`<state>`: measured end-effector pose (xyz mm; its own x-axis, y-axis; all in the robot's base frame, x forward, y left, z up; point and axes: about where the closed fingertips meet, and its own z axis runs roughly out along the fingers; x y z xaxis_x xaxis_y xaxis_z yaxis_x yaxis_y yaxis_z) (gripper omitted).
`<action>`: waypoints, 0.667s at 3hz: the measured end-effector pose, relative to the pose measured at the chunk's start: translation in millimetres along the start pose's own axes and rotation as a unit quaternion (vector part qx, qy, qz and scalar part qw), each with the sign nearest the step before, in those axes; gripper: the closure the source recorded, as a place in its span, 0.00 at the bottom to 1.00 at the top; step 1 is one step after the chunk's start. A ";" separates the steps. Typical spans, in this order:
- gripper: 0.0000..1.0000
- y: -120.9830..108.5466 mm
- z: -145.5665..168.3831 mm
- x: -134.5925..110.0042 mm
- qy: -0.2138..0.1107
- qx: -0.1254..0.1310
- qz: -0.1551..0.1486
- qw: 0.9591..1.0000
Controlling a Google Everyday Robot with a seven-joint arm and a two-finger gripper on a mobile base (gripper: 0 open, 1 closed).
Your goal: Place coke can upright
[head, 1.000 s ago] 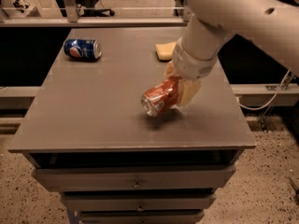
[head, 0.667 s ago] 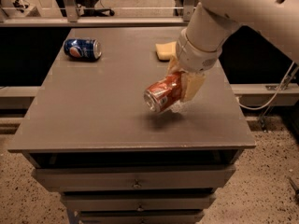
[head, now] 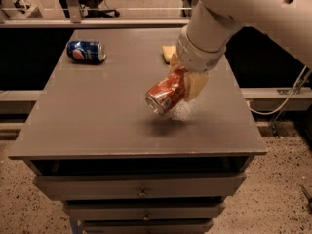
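Observation:
The coke can [head: 165,95] is red-orange with a silver top that faces down and to the left. It hangs tilted in the air above the middle of the grey table [head: 87,111], with its shadow on the surface below. My gripper [head: 184,82] is shut on the can's upper end, its tan fingers [head: 196,87] on either side of it. The white arm reaches in from the upper right.
A blue Pepsi can [head: 86,51] lies on its side at the table's back left. A yellow sponge-like item [head: 168,52] sits at the back, partly behind my wrist. Drawers run below the table's front edge. The table top drops off at the front, left and right.
The gripper has lifted the coke can a little higher above the table. The can stays tilted with its top down-left.

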<state>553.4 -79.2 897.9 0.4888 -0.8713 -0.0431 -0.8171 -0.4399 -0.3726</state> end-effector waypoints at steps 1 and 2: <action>1.00 -40.8 -27.9 -17.7 0.064 0.076 -0.111 0.989; 1.00 -90.8 -58.7 -19.7 0.132 0.139 -0.231 0.954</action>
<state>599.9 -34.9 987.0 0.6529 -0.6391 0.4066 -0.4032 -0.7476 -0.5277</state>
